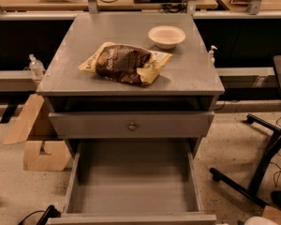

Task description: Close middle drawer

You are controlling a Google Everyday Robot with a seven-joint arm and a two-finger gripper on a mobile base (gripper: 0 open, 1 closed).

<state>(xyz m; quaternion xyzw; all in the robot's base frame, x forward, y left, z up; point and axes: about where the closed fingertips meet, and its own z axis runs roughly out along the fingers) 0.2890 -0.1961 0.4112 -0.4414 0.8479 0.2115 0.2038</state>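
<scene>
Grey middle drawer [131, 186], position? (A)

Lowest opening of the cabinet, pulled far out toward the near side. Long box body with its bare floor showing; the low flat front runs along the near edge of the frame. (B)

End effector? (A)

Out of frame. Only a white sliver of the arm [258, 221] shows, at the near right corner, to the right of the drawer's front corner and apart from it. The end effector is shut; cannot tell whether it holds anything. (B)

Surroundings? (A)

Upper drawer [93, 124] with a brassy knob [132, 126] sits directly above, with a dark gap over it. On the worktop [192, 74] a crumpled snack bag [126, 63] lies near the centre. A pale bowl [166, 35] stands farther back and to its right, not touching it. (B)
</scene>
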